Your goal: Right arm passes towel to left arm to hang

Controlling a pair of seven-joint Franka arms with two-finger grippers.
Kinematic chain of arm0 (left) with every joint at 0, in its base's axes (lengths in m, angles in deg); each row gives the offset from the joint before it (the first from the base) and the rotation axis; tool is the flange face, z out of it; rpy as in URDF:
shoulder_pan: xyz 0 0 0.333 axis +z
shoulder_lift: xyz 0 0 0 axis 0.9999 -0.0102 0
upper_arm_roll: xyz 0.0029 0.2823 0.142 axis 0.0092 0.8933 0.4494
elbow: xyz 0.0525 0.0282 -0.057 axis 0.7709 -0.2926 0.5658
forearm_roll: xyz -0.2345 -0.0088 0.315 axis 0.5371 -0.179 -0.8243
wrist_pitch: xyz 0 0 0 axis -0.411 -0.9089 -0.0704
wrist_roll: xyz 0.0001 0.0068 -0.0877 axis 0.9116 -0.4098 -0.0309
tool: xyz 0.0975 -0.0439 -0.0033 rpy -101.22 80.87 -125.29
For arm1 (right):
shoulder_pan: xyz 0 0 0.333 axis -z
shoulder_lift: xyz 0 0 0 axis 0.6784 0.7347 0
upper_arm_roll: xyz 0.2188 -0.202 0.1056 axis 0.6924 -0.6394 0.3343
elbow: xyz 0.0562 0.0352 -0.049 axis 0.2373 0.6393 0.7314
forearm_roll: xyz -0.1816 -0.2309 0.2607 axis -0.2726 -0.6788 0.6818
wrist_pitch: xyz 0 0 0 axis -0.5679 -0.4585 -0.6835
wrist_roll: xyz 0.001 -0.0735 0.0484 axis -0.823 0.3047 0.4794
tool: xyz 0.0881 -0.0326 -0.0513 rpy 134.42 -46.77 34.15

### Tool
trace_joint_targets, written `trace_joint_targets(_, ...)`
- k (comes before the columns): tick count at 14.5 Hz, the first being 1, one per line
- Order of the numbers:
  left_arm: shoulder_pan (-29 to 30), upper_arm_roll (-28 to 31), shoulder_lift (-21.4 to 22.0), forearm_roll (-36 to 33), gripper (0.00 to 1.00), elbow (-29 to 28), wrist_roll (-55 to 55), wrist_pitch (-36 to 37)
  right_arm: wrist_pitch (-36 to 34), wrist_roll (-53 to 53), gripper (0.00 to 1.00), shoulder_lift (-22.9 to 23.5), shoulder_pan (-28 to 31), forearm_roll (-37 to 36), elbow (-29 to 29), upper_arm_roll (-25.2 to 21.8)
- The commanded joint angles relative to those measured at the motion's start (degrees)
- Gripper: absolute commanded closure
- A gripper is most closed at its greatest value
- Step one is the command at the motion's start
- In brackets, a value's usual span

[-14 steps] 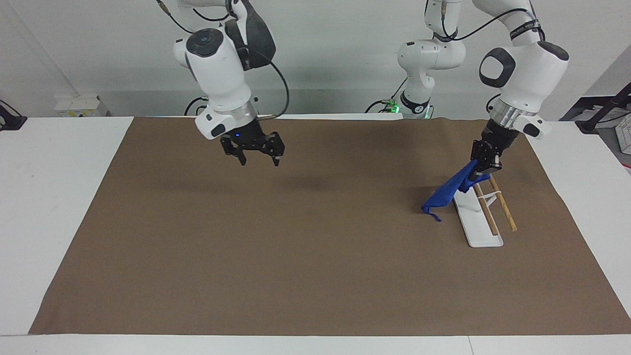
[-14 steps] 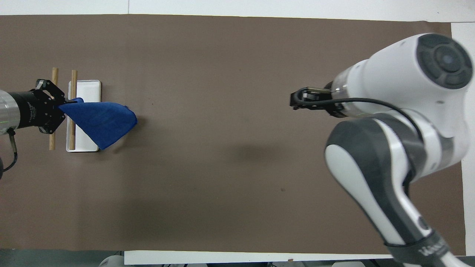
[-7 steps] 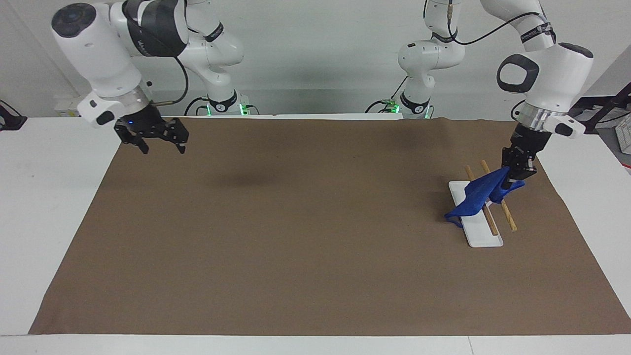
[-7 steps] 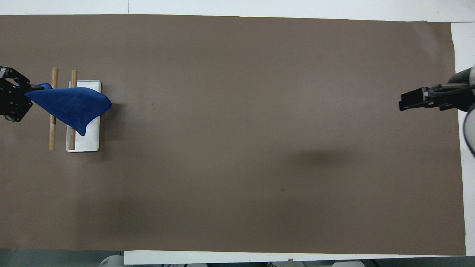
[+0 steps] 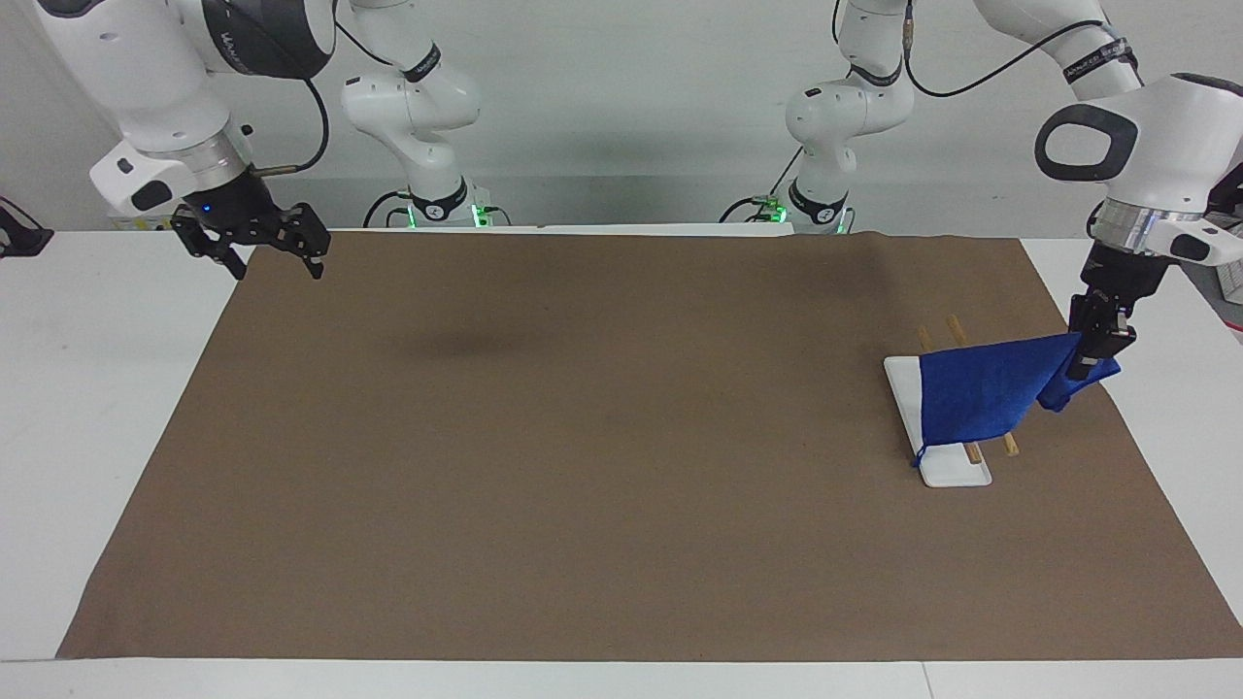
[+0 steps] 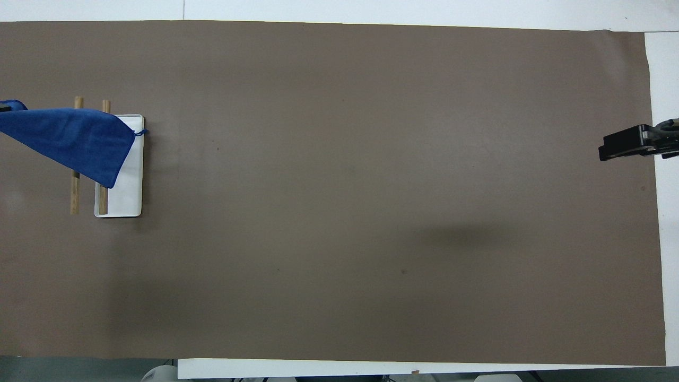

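Holding the towel (image 5: 981, 393) over the rack (image 5: 957, 466) in our left gripper (image 5: 1090, 361); letting go is left, right gripper (image 5: 264, 254) wide open.

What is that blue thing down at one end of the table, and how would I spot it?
Start from the big brown mat and go to the left arm's end of the table. There a white base carries two wooden rods. Draped over them, pinched at one corner by the left gripper, is the towel, the only blue cloth.
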Motion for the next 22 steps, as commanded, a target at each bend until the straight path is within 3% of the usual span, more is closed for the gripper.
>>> trace_joint_targets(1, 1.5, -0.2, 1.3, 0.6, 0.97, -3.5, 1.7, 0.0, -1.1, -0.3, 0.0, 0.4, 0.0, -0.3, -0.7, 0.1)
trace_joint_targets(4, 2.8, -0.1, 3.2, 0.4, 0.96, -6.4, 1.8, 4.6, -1.0, -0.3, 0.0, 0.4, 0.1, -0.3, -0.7, 0.1)
trace_joint_targets(8, 3.8, -0.1, 3.8, 0.0, 0.92, -8.7, 1.9, 5.6, -1.0, -0.3, 0.0, 0.4, 0.1, -0.3, -0.7, 0.1)
trace_joint_targets(9, 4.8, -0.1, 3.7, 0.0, 0.82, -8.6, 2.0, 5.9, -1.0, -0.3, 0.0, 0.4, 0.0, -0.3, -0.7, 0.1)
trace_joint_targets(10, 4.9, -0.1, 3.6, 0.0, 0.37, -8.0, 2.0, 6.7, -0.9, -0.3, 0.0, 0.4, 0.1, -0.3, -0.7, 0.1)
trace_joint_targets(11, 4.9, -0.1, 3.4, -0.2, 0.04, -7.3, 1.9, 7.5, -0.9, -0.3, 0.0, 0.3, 0.1, -0.3, -0.7, 0.1)
trace_joint_targets(12, 4.9, -0.1, 3.1, -1.3, 0.0, -5.9, 1.9, 8.3, -0.8, -0.3, 0.0, 0.2, 0.0, -0.3, -0.7, 0.1)
trace_joint_targets(18, 3.7, -0.6, 1.0, -13.0, 0.0, 6.4, 4.8, 17.6, -0.5, -0.2, 0.0, -1.4, -0.1, -0.3, -0.3, 0.1)
trace_joint_targets(22, -0.2, -0.8, 0.5, -13.9, 0.0, 16.0, 19.7, 35.0, -0.4, -0.2, 0.0, -1.4, 0.0, -0.3, -0.2, 0.1)
